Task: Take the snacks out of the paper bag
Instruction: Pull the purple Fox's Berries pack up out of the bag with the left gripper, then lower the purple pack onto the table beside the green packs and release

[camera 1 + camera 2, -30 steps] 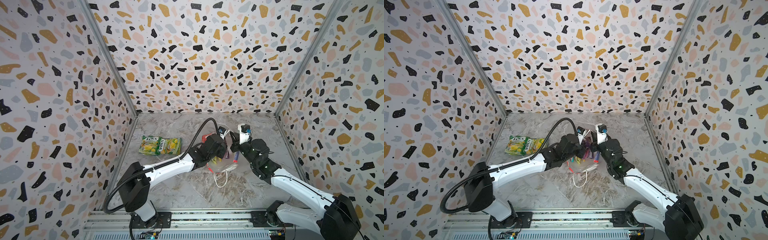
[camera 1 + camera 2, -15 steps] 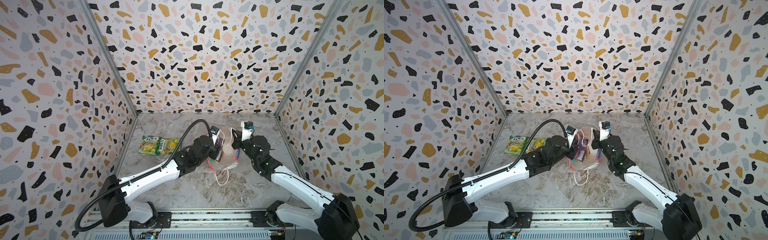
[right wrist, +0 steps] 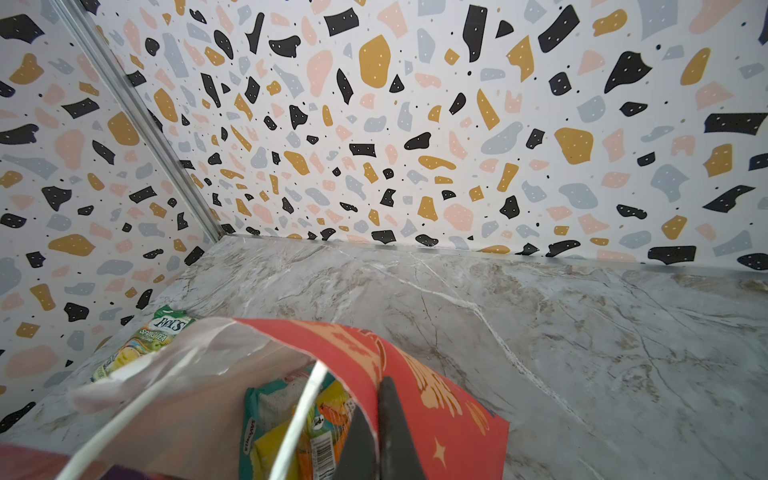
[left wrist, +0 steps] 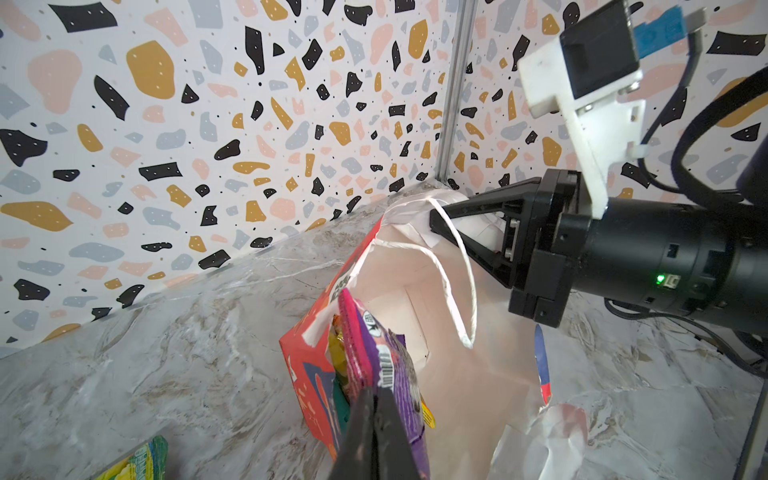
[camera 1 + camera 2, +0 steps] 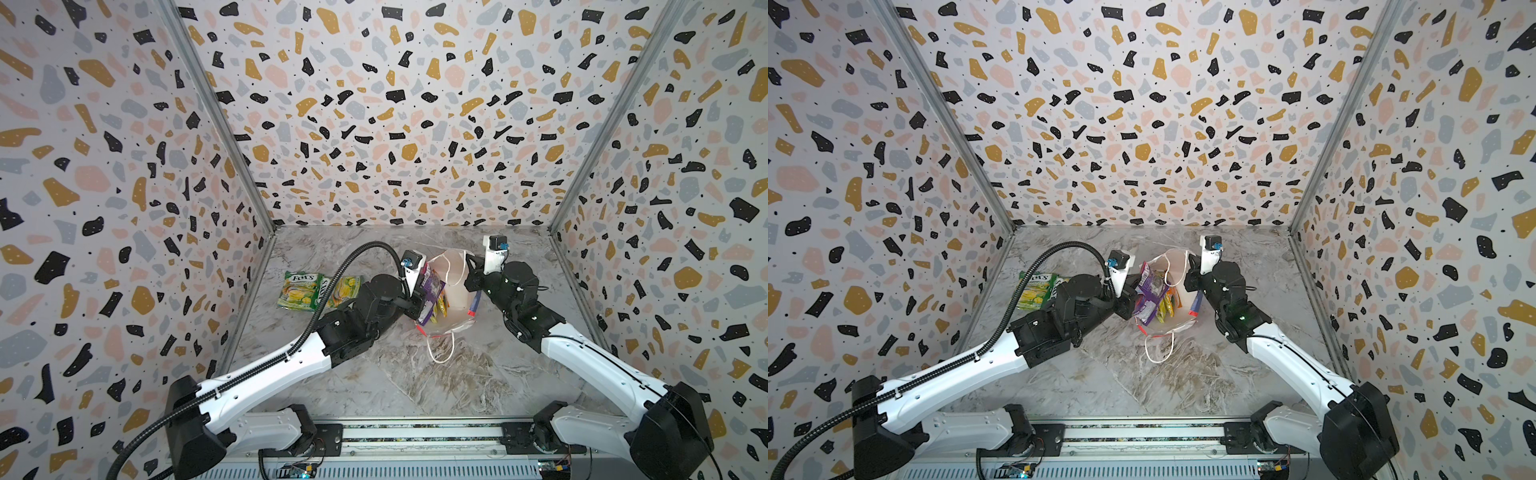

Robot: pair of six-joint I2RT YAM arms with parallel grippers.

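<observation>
progress: close to the halfway mark

two flat glossy green-yellow fox's packets (image 5: pixel 301 291) lie overlapping on the grey marble-patterned worktop (image 5: pixel 395 374). they are clear of the small red paper gift bag with the white lining (image 5: pixel 457 282), on the side of it where the left arm works. these two count as done.

a third snack, the glossy purple packet (image 5: pixel 430 291), sticks well out of the bag's mouth, against the bag wall nearest the green-yellow pair. the left jaws are pinched fully shut on one edge of it. in the left wrist view the dark fingers (image 4: pixel 357 432) lie pressed together with purple film between them. i judge this one to be mid-extraction. whether its far end has cleared the rim i cannot tell.

the right jaws are closed too, clamped on the bag's rim on the side away from the green-yellow pair. one finger lies against the white lining and the other on the red outside. that grip seems to steady the bag and hold its mouth open. the bag looks tipped rather than square on its base. a white cord handle (image 5: pixel 440 351) trails from the bag's mouth onto the worktop.

inside the bag, packed against each other, sit a teal packet (image 3: pixel 266 399), a yellow packet (image 3: pixel 270 453) and an orange packet (image 3: pixel 332 415). anything beneath them is hidden.

so, as i read it: two snacks out, one leaving, at least three left. the purple packet has yet to be set down outside the bag.
</observation>
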